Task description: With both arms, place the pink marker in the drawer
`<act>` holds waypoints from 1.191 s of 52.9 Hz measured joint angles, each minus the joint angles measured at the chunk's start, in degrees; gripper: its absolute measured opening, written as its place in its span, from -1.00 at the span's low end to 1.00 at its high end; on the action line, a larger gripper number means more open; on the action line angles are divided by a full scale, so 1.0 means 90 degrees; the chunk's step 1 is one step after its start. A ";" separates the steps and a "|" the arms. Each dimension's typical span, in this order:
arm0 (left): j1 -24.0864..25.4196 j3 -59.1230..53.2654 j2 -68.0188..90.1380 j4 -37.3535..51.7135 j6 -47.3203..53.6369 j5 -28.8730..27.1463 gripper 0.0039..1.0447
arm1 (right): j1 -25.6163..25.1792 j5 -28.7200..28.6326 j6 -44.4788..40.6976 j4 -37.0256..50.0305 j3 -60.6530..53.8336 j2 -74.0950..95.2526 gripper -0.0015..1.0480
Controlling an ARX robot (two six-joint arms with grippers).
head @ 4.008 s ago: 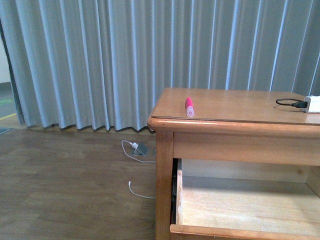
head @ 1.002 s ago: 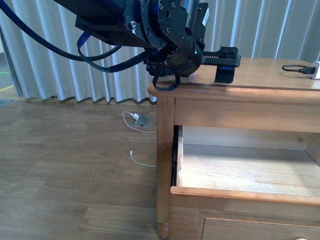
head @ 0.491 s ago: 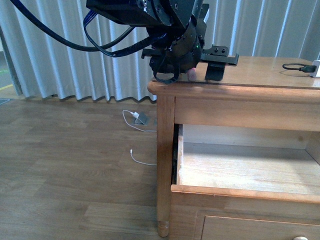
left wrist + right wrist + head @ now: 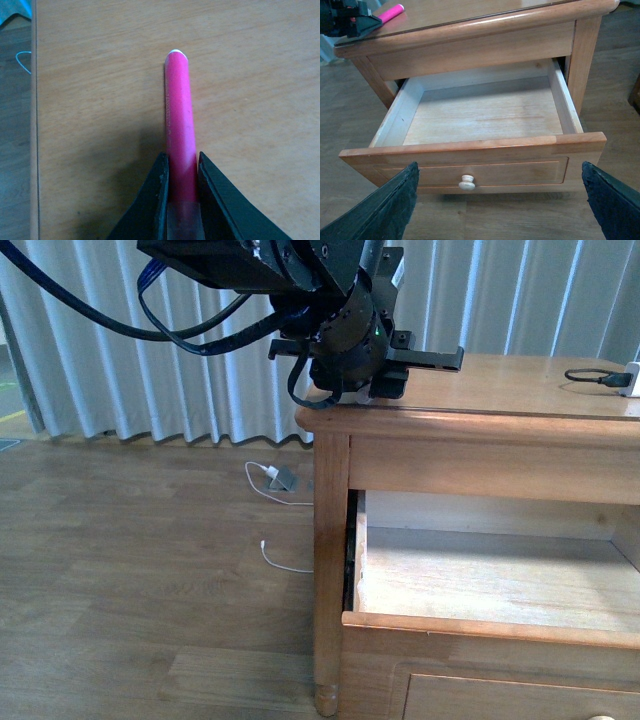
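Pink marker (image 4: 179, 130) on cabinet top (image 4: 250, 75), near its edge. Our left gripper (image 4: 182, 161) pinches one end, rest of it sticking out free. Drawer (image 4: 470, 145) stands open below, ready. Our right gripper (image 4: 500, 197) hangs before knob (image 4: 466, 183), jaws spread wide. We judge lift comes next.

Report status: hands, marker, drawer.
Left hand shut on pink marker, over cabinet top. Right hand open, facing drawer. Drawer open, nothing seen inside.
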 joint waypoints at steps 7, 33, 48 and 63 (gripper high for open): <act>-0.0015 -0.0782 -0.0469 0.0369 0.0121 0.0333 -0.73 | 0.0000 0.0000 0.0000 0.0000 0.0000 0.0000 0.84; -0.0500 -0.4019 -0.2472 0.1282 0.1156 0.1787 -0.73 | 0.0000 0.0000 0.0000 0.0000 -0.0002 0.0000 0.84; -0.0753 -0.3660 -0.1362 0.1338 0.1192 0.1491 -0.73 | 0.0000 0.0000 0.0002 0.0000 -0.0002 0.0000 0.84; -0.0872 -0.2650 -0.0262 0.1047 0.1013 0.1401 -0.73 | 0.0000 0.0000 0.0002 0.0000 -0.0002 0.0000 0.84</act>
